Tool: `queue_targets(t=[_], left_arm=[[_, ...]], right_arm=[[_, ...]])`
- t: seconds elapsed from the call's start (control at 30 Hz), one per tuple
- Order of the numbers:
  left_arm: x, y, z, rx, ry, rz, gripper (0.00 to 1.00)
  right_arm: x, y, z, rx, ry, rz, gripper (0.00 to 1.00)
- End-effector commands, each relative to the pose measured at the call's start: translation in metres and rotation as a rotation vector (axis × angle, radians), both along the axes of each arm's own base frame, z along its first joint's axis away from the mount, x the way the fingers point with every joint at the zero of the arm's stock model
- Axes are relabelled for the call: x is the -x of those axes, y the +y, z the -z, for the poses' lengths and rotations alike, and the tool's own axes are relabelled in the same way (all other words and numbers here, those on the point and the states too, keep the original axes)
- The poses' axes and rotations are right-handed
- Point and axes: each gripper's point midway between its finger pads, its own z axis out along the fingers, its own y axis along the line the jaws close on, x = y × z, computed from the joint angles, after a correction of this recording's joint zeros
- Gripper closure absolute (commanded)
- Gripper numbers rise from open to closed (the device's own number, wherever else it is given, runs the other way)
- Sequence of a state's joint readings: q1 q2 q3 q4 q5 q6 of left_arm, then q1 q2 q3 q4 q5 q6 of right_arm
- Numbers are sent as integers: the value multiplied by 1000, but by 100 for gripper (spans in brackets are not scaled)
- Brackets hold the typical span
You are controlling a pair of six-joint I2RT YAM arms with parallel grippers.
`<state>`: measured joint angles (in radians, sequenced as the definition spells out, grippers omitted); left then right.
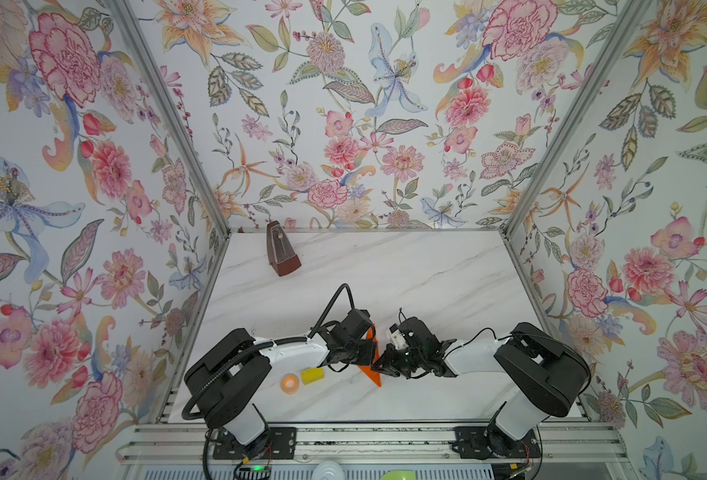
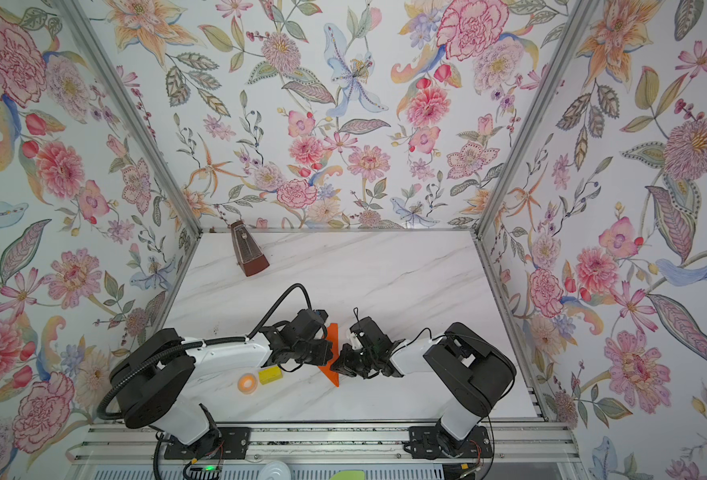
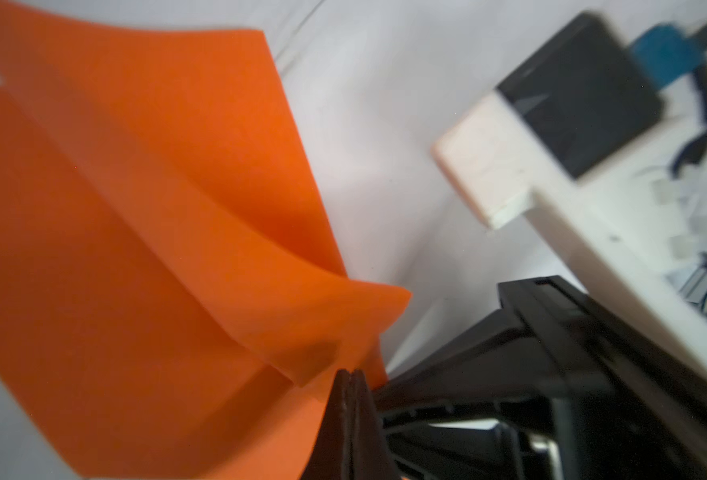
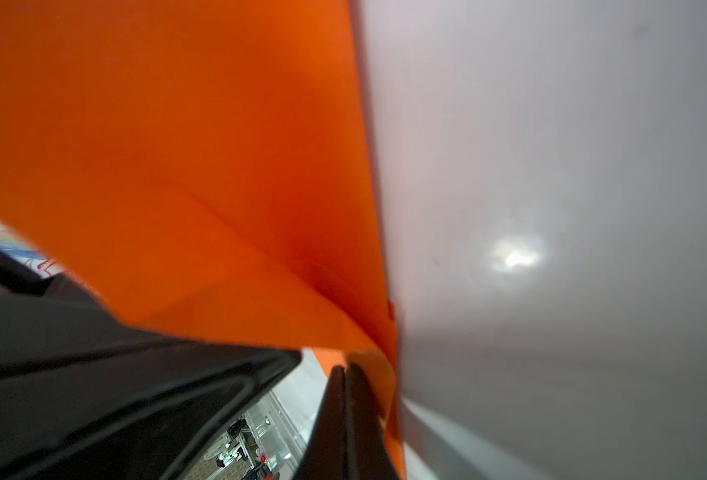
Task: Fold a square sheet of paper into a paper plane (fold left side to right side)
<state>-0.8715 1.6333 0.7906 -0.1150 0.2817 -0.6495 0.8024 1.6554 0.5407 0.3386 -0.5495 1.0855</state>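
Working a crease into the bright-orange folded paper sheet [image 1: 371, 372], already a narrow pointed shape lying on the white marble tabletop [image 1: 426, 270] between my two grippers. The left gripper [image 3: 351, 376] has its jaws pressed together, with a curled flap just ahead of its tips. The right gripper [image 4: 345, 370] is likewise closed tight, the paper's long edge beside its tips. Whether either pinches a layer, I cannot tell. I judge a late fold is in hand; the next move calls for flattening that raised flap without dragging the sheet.
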Motion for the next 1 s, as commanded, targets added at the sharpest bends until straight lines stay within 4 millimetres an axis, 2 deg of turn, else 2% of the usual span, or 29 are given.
queue_targets(t=[0.0,0.13,0.37,0.47,0.63,0.73,0.9,0.97], left_arm=[[3,14,16,-101,19,2,100],[4,27,31,-153,33,-21,100],[12,34,46,-166,64,-34,100],[13,35,49,-166,68,-39,100],[14,37,51,-170,71,-39,100],[16,38,52,-174,73,-40,100],[18,43,56,-190,78,-47,100],[19,46,58,-196,82,-53,100]], right_arm=[[29,-39,46,190,140,29,100],[27,-36,39,172,125,28,100],[2,-9,-16,35,10,28,94],[-6,-2,-25,13,-7,25,95],[-14,0,-14,34,9,31,97],[-11,-2,2,66,42,29,98],[14,-29,38,186,125,30,100],[24,-36,44,202,141,27,100]])
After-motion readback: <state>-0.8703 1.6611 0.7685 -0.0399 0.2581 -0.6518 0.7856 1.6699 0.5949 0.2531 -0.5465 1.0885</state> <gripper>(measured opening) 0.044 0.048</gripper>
